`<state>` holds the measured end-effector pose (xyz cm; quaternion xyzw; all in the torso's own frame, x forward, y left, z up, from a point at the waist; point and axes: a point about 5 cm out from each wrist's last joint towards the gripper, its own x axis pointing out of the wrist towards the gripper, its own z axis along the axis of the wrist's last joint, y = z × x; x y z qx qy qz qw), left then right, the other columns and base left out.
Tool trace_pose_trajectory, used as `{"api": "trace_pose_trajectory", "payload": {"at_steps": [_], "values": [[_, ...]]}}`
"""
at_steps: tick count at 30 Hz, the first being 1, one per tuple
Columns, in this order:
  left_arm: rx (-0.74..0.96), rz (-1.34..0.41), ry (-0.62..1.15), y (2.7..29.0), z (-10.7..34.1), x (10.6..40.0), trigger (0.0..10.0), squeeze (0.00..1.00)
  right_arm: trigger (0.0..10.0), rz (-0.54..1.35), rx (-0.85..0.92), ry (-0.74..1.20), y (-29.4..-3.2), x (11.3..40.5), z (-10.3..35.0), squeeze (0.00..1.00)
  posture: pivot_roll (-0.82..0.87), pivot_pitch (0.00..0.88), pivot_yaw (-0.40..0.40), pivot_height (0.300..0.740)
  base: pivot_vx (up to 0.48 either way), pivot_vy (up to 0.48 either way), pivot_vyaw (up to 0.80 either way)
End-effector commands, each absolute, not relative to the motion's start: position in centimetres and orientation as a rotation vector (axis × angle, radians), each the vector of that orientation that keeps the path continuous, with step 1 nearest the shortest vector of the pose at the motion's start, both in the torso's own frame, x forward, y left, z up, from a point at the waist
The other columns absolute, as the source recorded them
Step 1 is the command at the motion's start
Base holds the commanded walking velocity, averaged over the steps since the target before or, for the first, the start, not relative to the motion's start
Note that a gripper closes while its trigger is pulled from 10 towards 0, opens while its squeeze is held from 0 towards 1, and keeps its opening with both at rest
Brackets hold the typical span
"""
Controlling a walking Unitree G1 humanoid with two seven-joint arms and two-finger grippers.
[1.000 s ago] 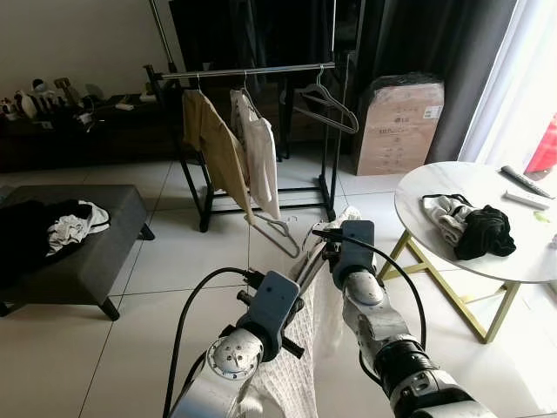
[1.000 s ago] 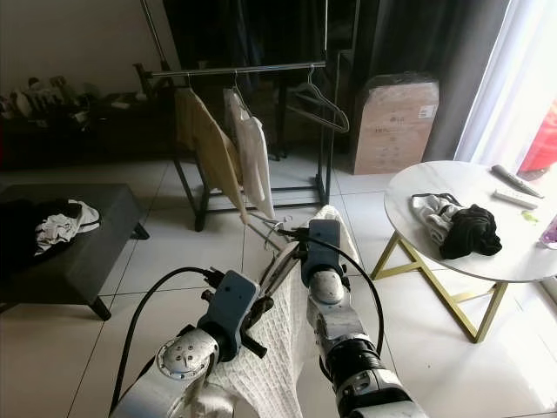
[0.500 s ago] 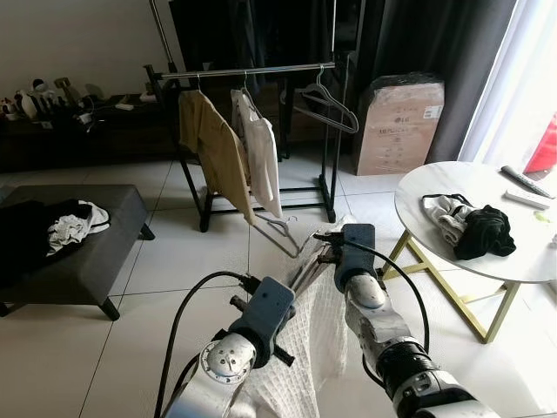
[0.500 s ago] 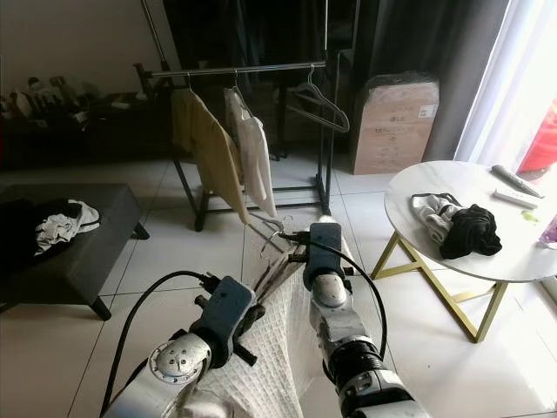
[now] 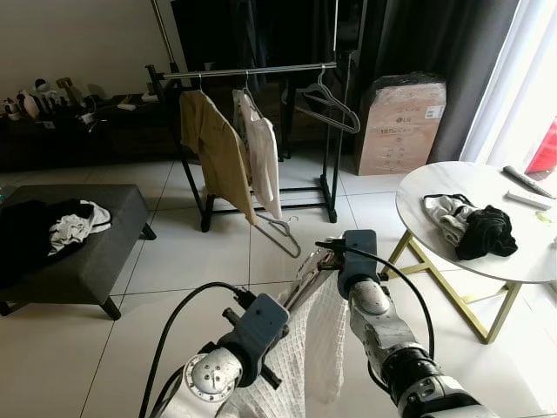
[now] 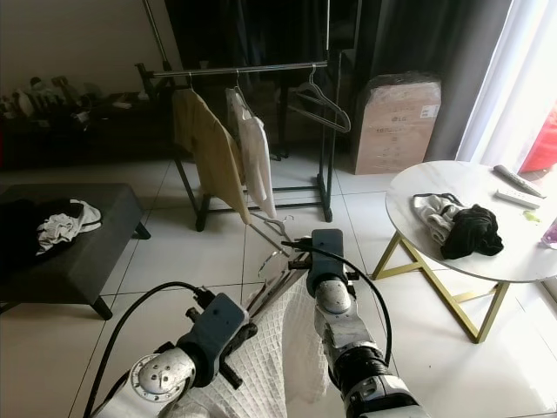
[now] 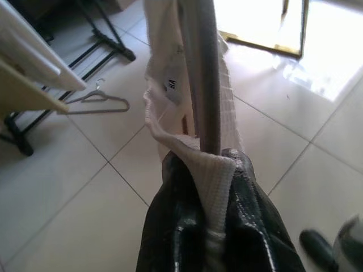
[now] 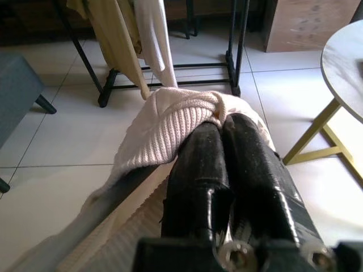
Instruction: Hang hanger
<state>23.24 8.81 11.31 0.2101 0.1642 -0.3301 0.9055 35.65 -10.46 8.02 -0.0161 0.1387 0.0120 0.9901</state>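
Note:
A white knit sweater [image 5: 300, 357] is draped over a grey hanger [image 5: 306, 274], held low in front of me by both arms. My left gripper [image 7: 207, 161] is shut on the knit cloth and on the hanger's grey arm [image 7: 204, 73]. My right gripper [image 8: 221, 122] is shut on the bunched sweater at the hanger's other side. The black clothes rack's rail [image 5: 252, 71] stands ahead across the tiled floor. A tan garment [image 5: 213, 144], a white garment [image 5: 261, 148] and an empty grey hanger [image 5: 331, 100] hang from it.
Another grey hanger [image 5: 280, 231] shows low by the rack's base. A round white table [image 5: 513, 261] with gold legs and a heap of clothes [image 5: 483, 233] stands at the right, a cardboard box [image 5: 399, 126] behind it. A grey ottoman [image 5: 78, 252] with clothes is at the left.
Both arms have sunk a little and drawn back toward me. The sweater now hangs lower and longer between them. Both grips are unchanged.

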Motion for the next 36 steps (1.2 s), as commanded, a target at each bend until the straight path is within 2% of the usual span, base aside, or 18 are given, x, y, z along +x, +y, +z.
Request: {"api": "trace_pose_trajectory", "payload": {"at_steps": [1, 10, 13, 21, 25, 26, 27, 28, 30, 31, 32, 35, 36], "values": [[0.468, -0.778, 0.354, 8.7, 11.4, 22.1, 10.0, 0.0, 0.0, -0.003, -0.036, 0.235, -11.6, 36.1, 8.8, 0.0, 0.03, 0.03, 0.035, 0.74, 0.0, 0.0, 0.0], [0.527, -0.82, 0.303, 9.9, 12.7, 20.3, 10.0, 0.0, 0.0, 0.072, -0.048, 0.255, -10.9, 35.7, 8.2, 0.0, 0.03, 0.045, 0.033, 0.74, 0.0, 0.0, 0.0], [0.603, -0.766, 0.259, 11.0, 13.0, 19.7, 10.0, 0.0, 0.0, 0.099, -0.058, 0.265, -10.7, 35.6, 7.9, 0.0, 0.03, 0.052, 0.032, 0.74, 0.0, 0.0, 0.0], [0.613, -0.433, 0.19, 13.1, 14.0, 19.9, 10.0, 0.0, 0.0, 0.074, -0.062, 0.284, -11.7, 35.5, 7.5, 0.0, 0.03, 0.063, 0.03, 0.74, 0.0, 0.0, 0.0], [0.614, -0.42, 0.222, 13.3, 13.4, 20.0, 10.0, 0.0, 0.0, 0.061, -0.038, 0.289, -12.0, 35.5, 7.5, 0.0, 0.03, 0.062, 0.028, 0.74, 0.0, 0.0, 0.0], [0.623, -0.397, 0.231, 13.6, 13.3, 20.4, 10.0, 0.0, 0.8, 0.064, -0.028, 0.284, -12.0, 35.6, 7.6, 0.0, 0.03, 0.063, 0.028, 0.74, 0.0, 0.0, 0.0], [0.627, -0.381, 0.235, 13.7, 13.2, 20.7, 10.0, 0.0, 0.8, 0.067, -0.019, 0.282, -11.9, 35.6, 7.7, 0.0, 0.03, 0.063, 0.027, 0.74, 0.0, 0.0, 0.0], [0.627, -0.364, 0.24, 13.9, 13.2, 21.0, 10.0, 0.0, 1.3, 0.07, -0.006, 0.281, -11.9, 35.6, 7.7, 0.0, 0.03, 0.061, 0.027, 0.74, 0.0, 0.0, 0.0], [0.623, -0.344, 0.248, 14.0, 13.2, 21.5, 10.0, 0.0, 1.7, 0.078, 0.013, 0.275, -11.8, 35.6, 7.8, 0.0, 0.03, 0.06, 0.028, 0.74, 0.0, 0.0, 0.0], [0.629, -0.342, 0.251, 13.9, 13.1, 21.7, 10.0, 0.0, 4.4, 0.087, 0.017, 0.274, -11.7, 35.6, 7.9, 0.0, 0.03, 0.061, 0.029, 0.74, 0.0, 0.0, 0.0], [0.625, -0.335, 0.252, 13.8, 13.1, 22.1, 10.0, 0.0, 10.0, 0.104, 0.027, 0.272, -11.6, 35.6, 7.9, 0.0, 0.03, 0.061, 0.029, 0.74, 0.0, 0.0, 0.0], [0.607, -0.308, 0.25, 13.5, 13.1, 23.1, 10.0, 0.0, 10.0, 0.167, 0.065, 0.28, -10.9, 35.4, 7.9, 0.0, 0.02, 0.06, 0.028, 0.74, 0.0, 0.0, 0.0], [0.593, -0.299, 0.251, 13.4, 13.1, 23.4, 10.0, 0.0, 10.0, 0.201, 0.067, 0.284, -10.6, 35.2, 7.9, 0.83, 0.02, 0.059, 0.028, 0.74, 0.0, 0.0, 0.0]]}}
